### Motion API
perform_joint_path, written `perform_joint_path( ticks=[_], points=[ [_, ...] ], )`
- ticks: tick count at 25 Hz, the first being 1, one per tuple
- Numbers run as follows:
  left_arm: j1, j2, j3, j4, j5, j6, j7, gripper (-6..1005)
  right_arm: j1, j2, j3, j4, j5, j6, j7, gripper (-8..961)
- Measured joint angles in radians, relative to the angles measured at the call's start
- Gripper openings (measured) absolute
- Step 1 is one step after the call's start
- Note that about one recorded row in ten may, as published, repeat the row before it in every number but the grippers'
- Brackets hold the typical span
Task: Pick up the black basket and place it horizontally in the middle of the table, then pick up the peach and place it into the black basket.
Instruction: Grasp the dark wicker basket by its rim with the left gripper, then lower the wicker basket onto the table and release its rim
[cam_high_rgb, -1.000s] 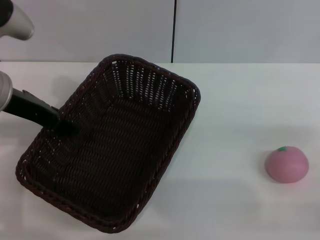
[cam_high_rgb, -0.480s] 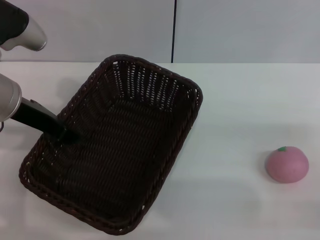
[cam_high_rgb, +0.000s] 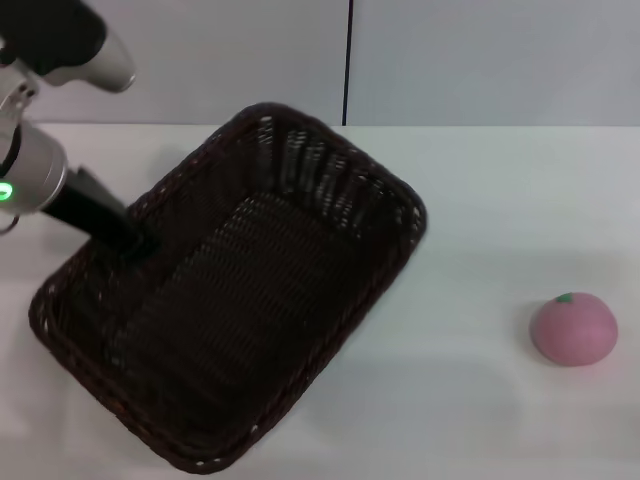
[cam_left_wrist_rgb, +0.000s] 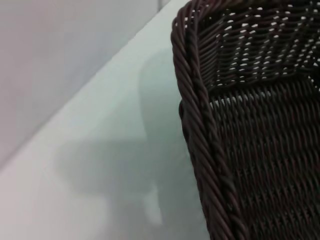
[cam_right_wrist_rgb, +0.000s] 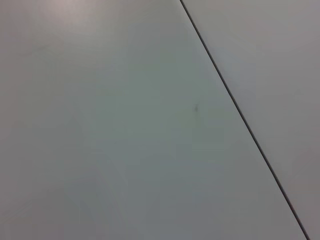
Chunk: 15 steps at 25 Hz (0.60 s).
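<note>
The black basket (cam_high_rgb: 250, 300) is a large dark woven basket at the left of the white table (cam_high_rgb: 480, 230), lying diagonally and resting on the surface. My left gripper (cam_high_rgb: 135, 243) grips its left long rim, its dark fingers reaching over the braid. The basket fills the right part of the left wrist view, with the basket's shadow on the table (cam_left_wrist_rgb: 100, 165) beneath. The peach (cam_high_rgb: 573, 329), small, pink and round with a green stem mark, sits on the table at the right, well apart from the basket. My right gripper is out of view.
A grey wall with a dark vertical seam (cam_high_rgb: 347, 60) stands behind the table's far edge. The right wrist view shows only bare wall (cam_right_wrist_rgb: 100, 125) and a dark seam line (cam_right_wrist_rgb: 240, 115).
My left arm has turned a little with the basket. The basket has turned clockwise, looks larger and has shifted right. The peach has not moved.
</note>
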Motion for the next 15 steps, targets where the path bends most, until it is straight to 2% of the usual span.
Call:
perform_joint_path(
  ticks=[1, 2, 3, 4, 6, 9, 10, 11, 13, 15],
  points=[
    [0.0, 0.0, 0.0, 0.0, 0.0, 0.0, 0.0, 179, 0.002, 0.0, 0.0, 0.0, 0.0, 0.001, 0.0, 751],
    [-0.046, -0.001, 0.001, 0.024, 0.009, 0.017, 0.111, 179, 0.003, 0.0, -0.001, 0.001, 0.0, 0.002, 0.0, 751],
    [-0.046, -0.001, 0.001, 0.024, 0.009, 0.017, 0.111, 179, 0.003, 0.0, -0.001, 0.001, 0.0, 0.002, 0.0, 751],
    [-0.066, -0.002, 0.015, 0.045, 0.008, 0.016, 0.213, 179, 0.005, 0.0, -0.002, 0.001, 0.0, 0.002, 0.0, 751],
    [-0.066, -0.002, 0.015, 0.045, 0.008, 0.016, 0.213, 179, 0.005, 0.0, -0.002, 0.002, 0.0, 0.002, 0.0, 751],
    [-0.083, -0.005, 0.133, 0.067, 0.007, -0.015, 0.417, 179, -0.004, 0.002, -0.002, 0.008, -0.001, 0.002, 0.0, 751],
    [-0.083, -0.005, 0.133, 0.067, 0.007, -0.015, 0.417, 179, -0.004, 0.002, -0.002, 0.008, -0.001, 0.002, 0.0, 751],
    [-0.088, -0.007, 0.177, 0.073, 0.006, -0.021, 0.484, 179, -0.007, 0.002, -0.002, 0.011, -0.001, 0.002, 0.0, 751],
    [-0.096, -0.009, 0.208, 0.08, 0.002, -0.022, 0.536, 179, -0.011, 0.002, -0.002, 0.02, -0.002, 0.001, 0.0, 751],
    [-0.099, -0.01, 0.218, 0.083, 0.0, -0.023, 0.555, 179, -0.015, 0.001, -0.002, 0.025, -0.002, 0.0, 0.0, 751]
  ],
)
